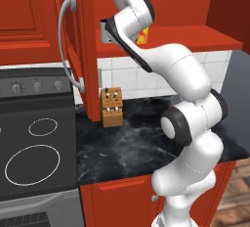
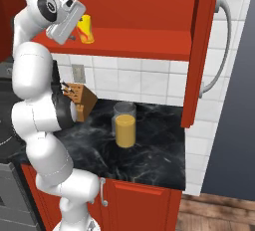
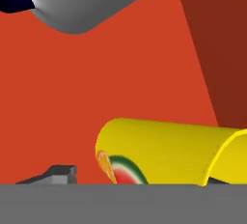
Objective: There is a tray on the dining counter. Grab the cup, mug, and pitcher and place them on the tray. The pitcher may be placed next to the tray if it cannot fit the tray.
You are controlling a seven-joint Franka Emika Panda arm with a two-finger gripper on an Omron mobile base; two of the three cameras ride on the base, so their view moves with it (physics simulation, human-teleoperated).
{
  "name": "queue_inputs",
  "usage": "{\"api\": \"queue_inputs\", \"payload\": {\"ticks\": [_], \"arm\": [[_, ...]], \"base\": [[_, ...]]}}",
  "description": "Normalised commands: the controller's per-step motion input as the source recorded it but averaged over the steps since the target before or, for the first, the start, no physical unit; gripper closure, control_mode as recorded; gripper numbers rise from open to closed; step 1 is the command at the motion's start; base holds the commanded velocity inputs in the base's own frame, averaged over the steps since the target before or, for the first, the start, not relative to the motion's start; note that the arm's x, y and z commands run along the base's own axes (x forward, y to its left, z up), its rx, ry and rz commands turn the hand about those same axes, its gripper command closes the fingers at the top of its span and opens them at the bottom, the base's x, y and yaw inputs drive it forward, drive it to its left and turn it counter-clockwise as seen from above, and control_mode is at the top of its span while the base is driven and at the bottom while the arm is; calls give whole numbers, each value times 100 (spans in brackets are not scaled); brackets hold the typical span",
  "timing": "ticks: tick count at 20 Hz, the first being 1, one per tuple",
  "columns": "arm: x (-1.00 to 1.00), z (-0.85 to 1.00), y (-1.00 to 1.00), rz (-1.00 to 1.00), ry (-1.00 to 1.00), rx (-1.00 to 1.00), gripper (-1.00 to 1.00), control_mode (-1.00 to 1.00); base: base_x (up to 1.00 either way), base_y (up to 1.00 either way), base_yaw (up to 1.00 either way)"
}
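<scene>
Nothing of the job looks done from here. The tray and dining counter are not before me; I face the short worktop (image 2: 149, 150) under the open red cabinet (image 2: 139, 43), so all three vessels have yet to travel, as far as I can judge.

Largest first: the cabinet stands with its door (image 2: 201, 51) swung wide, and its shelf carries two of my targets. On the worktop below stands the pitcher (image 2: 125, 124), upright, clear glass, orange-yellow liquid filling its lower part, well apart from the knife block (image 2: 82, 100) near the wall. It is untouched.

On the shelf, the mug (image 1: 107, 31) shows as a grey side past my wrist, upright; I cannot see what is in it. In the hand view its grey wall and dark inside sit at the upper corner, apart from the cup.

The cup (image 2: 86, 29) stands on the shelf, yellow with a red-orange mark, just beside my pincer (image 2: 74, 33). In the hand view the cup (image 3: 169, 150) lies close across the lower frame, one fingertip (image 3: 58, 174) showing to its side. My jaws are partly apart about the cup, but whether they already press on it I cannot tell. The cup's inside is hidden.
</scene>
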Motion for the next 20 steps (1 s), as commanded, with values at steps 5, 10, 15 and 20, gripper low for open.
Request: {"api": "queue_inputs", "payload": {"ticks": [5,10,15,20], "arm": [[0,-14,0,0,2,0,100,-100],[-4,-7,0,0,0,0,100,-100],[-35,-13,0,0,0,0,100,-100],[-77,-20,-11,-3,-1,0,100,-100]], "base": [[0,0,0],[0,0,0],[0,0,0],[0,0,0]]}}
